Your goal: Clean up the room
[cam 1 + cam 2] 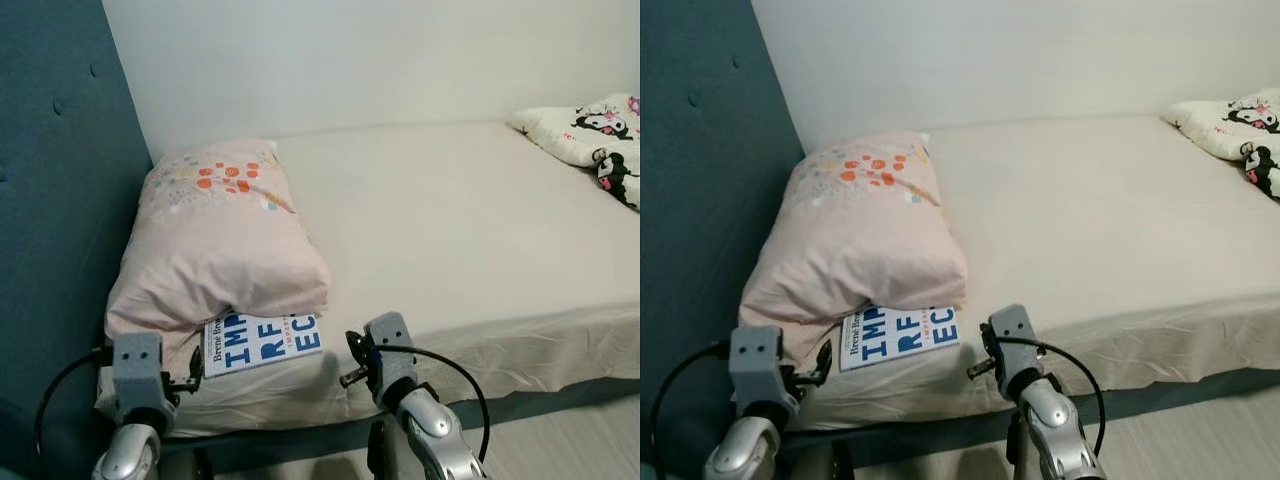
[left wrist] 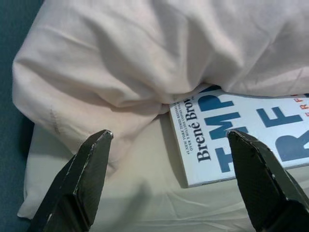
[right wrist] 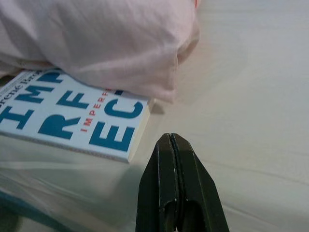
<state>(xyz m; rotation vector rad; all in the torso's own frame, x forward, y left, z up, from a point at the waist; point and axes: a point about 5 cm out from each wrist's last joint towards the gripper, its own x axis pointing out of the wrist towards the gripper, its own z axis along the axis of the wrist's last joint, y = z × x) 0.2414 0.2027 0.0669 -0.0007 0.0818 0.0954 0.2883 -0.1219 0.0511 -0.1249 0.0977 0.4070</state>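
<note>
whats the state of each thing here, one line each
book: lying flat on the bed, far edge tucked under the pink pillow
pink pillow: lying on the bed by the headboard, resting on the book
patterned pillow: lying at the far right of the bed
bed: sheet bare and a little wrinkled
left tool: open, above the book's corner
right tool: shut, beside the book

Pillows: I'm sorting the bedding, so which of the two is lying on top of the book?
The pink pillow by the blue headboard covers the book's upper part; the cartoon-print pillow lies far across the bed.
</note>
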